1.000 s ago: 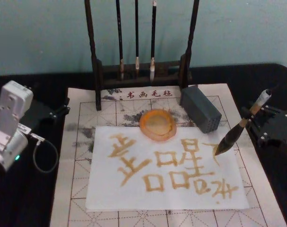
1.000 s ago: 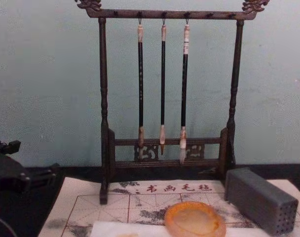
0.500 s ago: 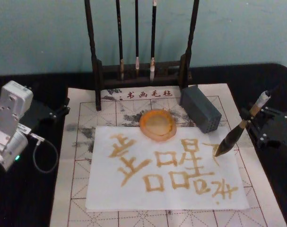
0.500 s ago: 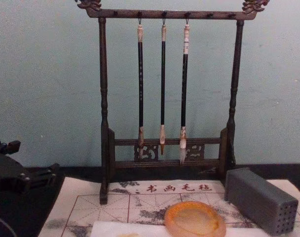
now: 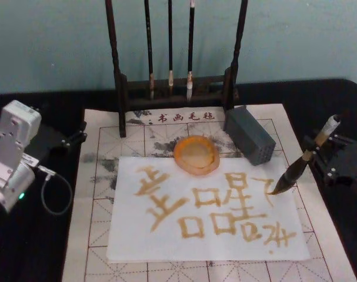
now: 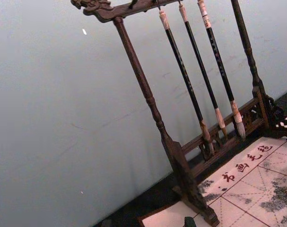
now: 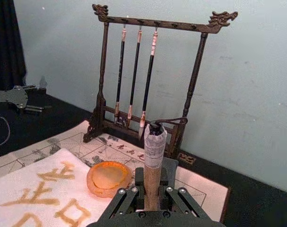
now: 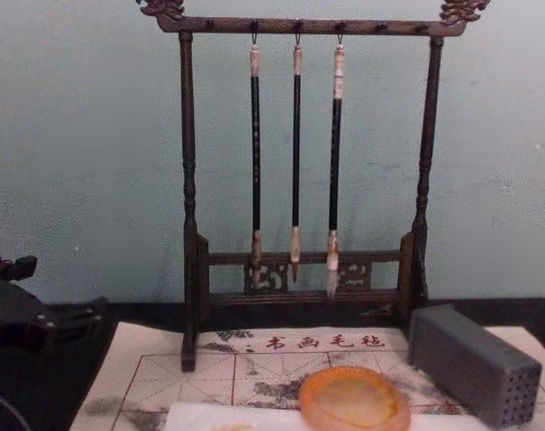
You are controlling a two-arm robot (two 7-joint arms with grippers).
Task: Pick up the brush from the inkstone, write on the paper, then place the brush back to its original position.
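My right gripper (image 5: pixel 313 154) is shut on the brush (image 5: pixel 300 165) at the right side of the mat. The brush leans, with its whitish cap (image 5: pixel 333 122) up and to the right and its dark bristles (image 5: pixel 281 185) down at the right edge of the paper (image 5: pixel 166 235). Whether the tip touches the sheet I cannot tell. Golden-brown characters cover the white sheet. The orange inkstone (image 5: pixel 196 154) sits at the paper's far edge with pale yellowish-brown liquid in it. In the right wrist view the tan handle (image 7: pixel 152 182) stands between the fingers (image 7: pixel 126 197). My left gripper (image 5: pixel 56 140) rests at the left.
A dark wooden rack (image 5: pixel 176 88) with three slim hanging brushes stands behind the beige grid mat (image 5: pixel 102 176). A grey block with small holes (image 5: pixel 250 135) lies right of the inkstone. A black cloth (image 5: pixel 31 247) covers the table around the mat.
The right gripper and the brush have shifted slightly right and toward me, and the bristles moved a little along the paper's right edge. The left arm has stayed still.
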